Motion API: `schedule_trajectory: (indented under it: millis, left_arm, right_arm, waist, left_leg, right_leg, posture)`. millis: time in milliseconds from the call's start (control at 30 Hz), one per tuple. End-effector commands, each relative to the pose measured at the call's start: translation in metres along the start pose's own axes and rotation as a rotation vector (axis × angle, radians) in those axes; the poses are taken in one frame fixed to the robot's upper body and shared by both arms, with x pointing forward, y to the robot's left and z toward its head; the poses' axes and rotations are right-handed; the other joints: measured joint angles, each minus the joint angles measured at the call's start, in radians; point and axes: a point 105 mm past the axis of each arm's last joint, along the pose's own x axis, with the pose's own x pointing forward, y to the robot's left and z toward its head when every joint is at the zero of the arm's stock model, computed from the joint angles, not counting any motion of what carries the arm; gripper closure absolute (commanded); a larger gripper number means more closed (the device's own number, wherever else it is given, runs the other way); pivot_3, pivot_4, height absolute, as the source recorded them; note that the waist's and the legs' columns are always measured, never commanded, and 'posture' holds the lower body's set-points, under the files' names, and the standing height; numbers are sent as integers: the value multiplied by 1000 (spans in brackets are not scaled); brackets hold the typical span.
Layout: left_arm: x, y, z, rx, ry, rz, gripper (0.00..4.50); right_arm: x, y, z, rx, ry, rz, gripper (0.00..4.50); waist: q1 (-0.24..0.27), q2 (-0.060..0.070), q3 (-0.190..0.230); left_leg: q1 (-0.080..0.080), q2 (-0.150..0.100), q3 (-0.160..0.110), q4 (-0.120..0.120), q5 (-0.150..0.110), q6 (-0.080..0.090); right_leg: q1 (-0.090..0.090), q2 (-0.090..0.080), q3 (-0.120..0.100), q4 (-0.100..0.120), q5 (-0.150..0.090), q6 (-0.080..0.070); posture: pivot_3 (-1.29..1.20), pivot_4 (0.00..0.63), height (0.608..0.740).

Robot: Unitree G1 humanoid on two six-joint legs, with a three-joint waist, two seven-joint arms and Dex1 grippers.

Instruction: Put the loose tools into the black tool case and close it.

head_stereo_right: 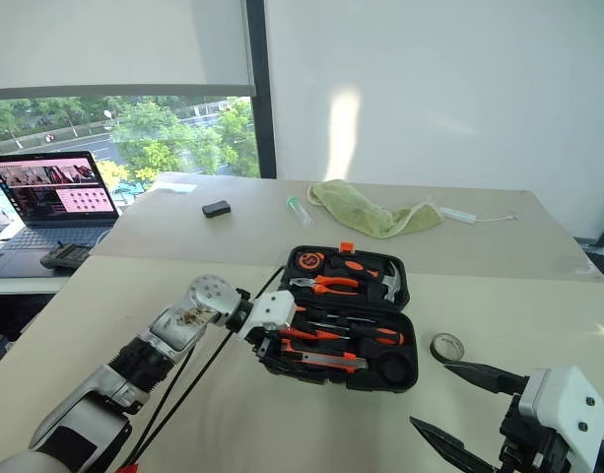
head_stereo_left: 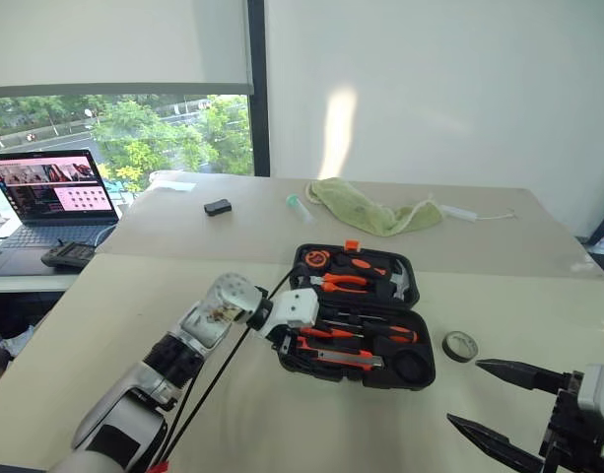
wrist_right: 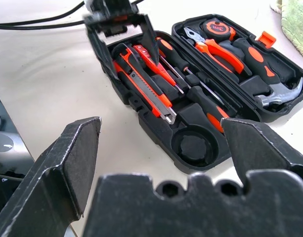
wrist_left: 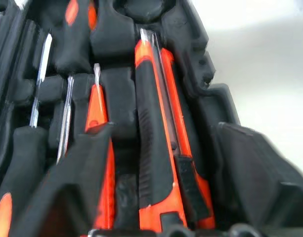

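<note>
Head views: nearest the camera, the right gripper (head_stereo_left: 484, 399) hangs low at the table's near right, its two black fingers spread wide apart with nothing between them. Just beyond its upper finger lies the small grey tape roll (head_stereo_left: 460, 346), on the table (head_stereo_left: 183, 394) beside the black tool case (head_stereo_left: 356, 315), near but not touching it. The case lies open mid-table, its orange latch (head_stereo_left: 352, 244) on the far edge. The left gripper (head_stereo_right: 272, 350) reaches in from the left over the case's near half, fingers parted above the tools. Black cables (head_stereo_left: 218, 379) run along that arm. Farther back lie a green cloth (head_stereo_left: 370, 212), a small black box (head_stereo_left: 218, 207), a clear tube (head_stereo_left: 300, 207) and a white cable (head_stereo_left: 469, 213); a laptop (head_stereo_left: 50, 192) stands on a desk at the left.

Left wrist view: close over the case's moulded slots, the utility knife (wrist_left: 158, 143) lies seated lengthwise, the slim orange tool (wrist_left: 97, 106) next to it, and two screwdrivers (wrist_left: 40, 74) beyond. One black finger tip covers the slim tool's lower part.

Right wrist view: between the right gripper's wide-set fingers, the whole open case shows. Pliers (wrist_right: 218, 49), a tape measure (wrist_right: 218, 28) and a hammer (wrist_right: 282, 94) fill the far half. The round recess (wrist_right: 193, 145) at the near corner holds nothing. The left gripper stands open over the knife's end.
</note>
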Motion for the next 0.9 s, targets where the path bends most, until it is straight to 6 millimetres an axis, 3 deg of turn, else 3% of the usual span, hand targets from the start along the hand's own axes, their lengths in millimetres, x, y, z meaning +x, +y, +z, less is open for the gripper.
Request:
schedule_trajectory:
  millis: [33, 233, 367, 500, 567, 800, 900]
  left_arm:
    - [-16, -2, 17, -105, -121, 25, 727]
    - [4, 17, -2, -162, -177, 275, 2863]
    - [18, 12, -37, -168, -72, 344, 4392]
    - [31, -2, -81, -144, 126, 335, 4457]
    - [35, -10, -88, -108, 161, 304, 4457]
    - [43, -13, -88, 90, 198, 271, 4457]
    - [39, 0, -55, 35, -29, 365, 4457]
  right_arm:
    - [2, 0, 5, -34, -25, 5, 0]
    - [4, -3, 5, -39, -30, 7, 0]
    - [4, -3, 6, -40, -28, 7, 0]
    - [7, -2, 7, -38, -21, 15, 0]
    - [8, -1, 7, -35, -13, 19, 0]
    - [19, -14, 9, 5, 40, -5, 0]
    - [26, -43, -3, -47, 166, -123, 0]
  waist:
    - [0, 0, 0]
    - [9, 0, 0]
    - [3, 0, 0]
    - [3, 3, -3]
    - [2, 3, -6]
    - [-2, 11, -14]
    - [1, 14, -16]
  left_leg:
    - [0, 0, 0, 0, 0, 0]
    - [2, -1, 0, 2, 0, 0]
    - [1, -1, 0, 1, 0, 0]
    - [4, 0, 0, 1, 0, 0]
    - [7, 0, 0, 0, 0, 0]
    - [9, 0, 2, -3, 0, -1]
    - [9, 0, 2, -3, 0, 0]
  right_leg:
    - [0, 0, 0, 0, 0, 0]
    - [3, -1, 0, 0, 0, 1]
    - [2, 0, 1, 0, 1, 1]
    - [4, -1, 1, 0, 1, 0]
    - [6, -2, 2, 0, 1, 0]
    - [6, -9, 2, 0, -3, -6]
    - [6, -9, 0, 0, -3, -5]
  posture:
    - [0, 150, 740]
    - [0, 150, 740]
    - [0, 150, 740]
    - [0, 150, 740]
    - [0, 150, 740]
    - [0, 150, 740]
    - [0, 150, 740]
